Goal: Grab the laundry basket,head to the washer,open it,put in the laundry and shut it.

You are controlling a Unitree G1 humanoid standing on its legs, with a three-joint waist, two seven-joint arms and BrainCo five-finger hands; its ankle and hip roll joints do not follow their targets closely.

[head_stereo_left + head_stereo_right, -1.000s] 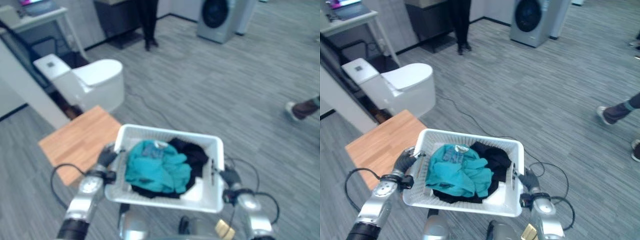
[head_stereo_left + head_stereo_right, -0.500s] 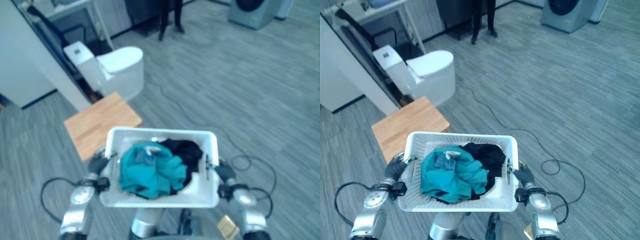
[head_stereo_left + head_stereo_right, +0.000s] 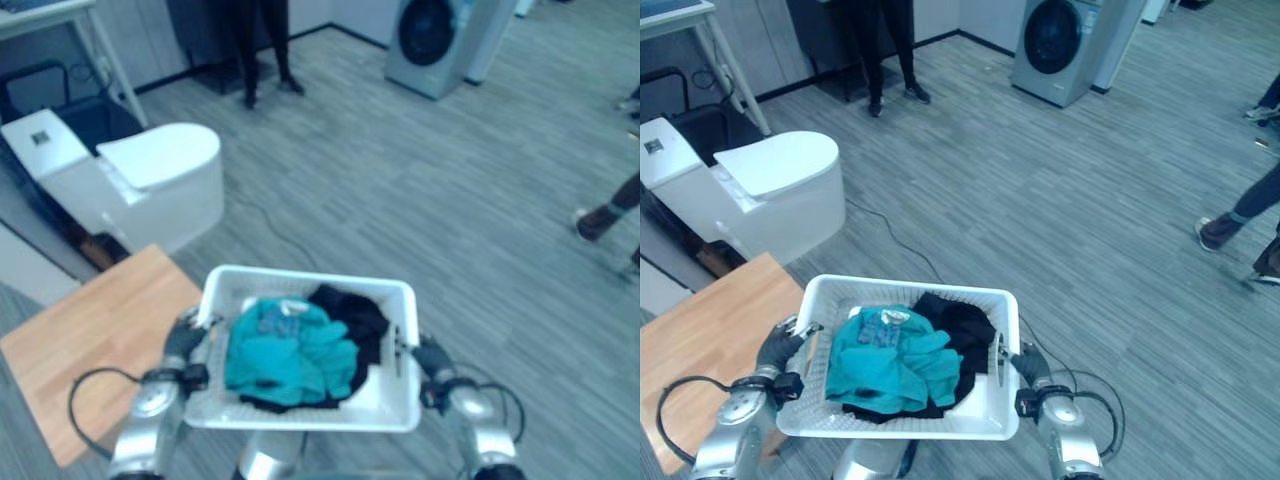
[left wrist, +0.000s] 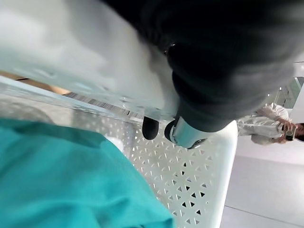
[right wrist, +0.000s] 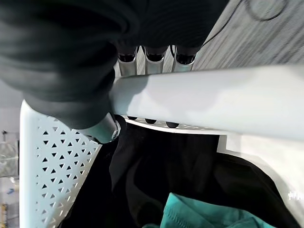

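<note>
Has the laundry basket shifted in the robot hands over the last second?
No. The laundry basket sits between the left robot hand and right robot hand as before; the hands and basket moved along with the camera.

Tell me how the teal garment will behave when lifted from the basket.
The teal garment lies crumpled, so it is probably floppy and will likely drape. It overlaps the black clothing, so it may drag that along. It looks light for its bulk in the basket.

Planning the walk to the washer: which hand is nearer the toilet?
Left. The left hand grips the laundry basket on the toilet's side; the right hand grips the opposite side.
</note>
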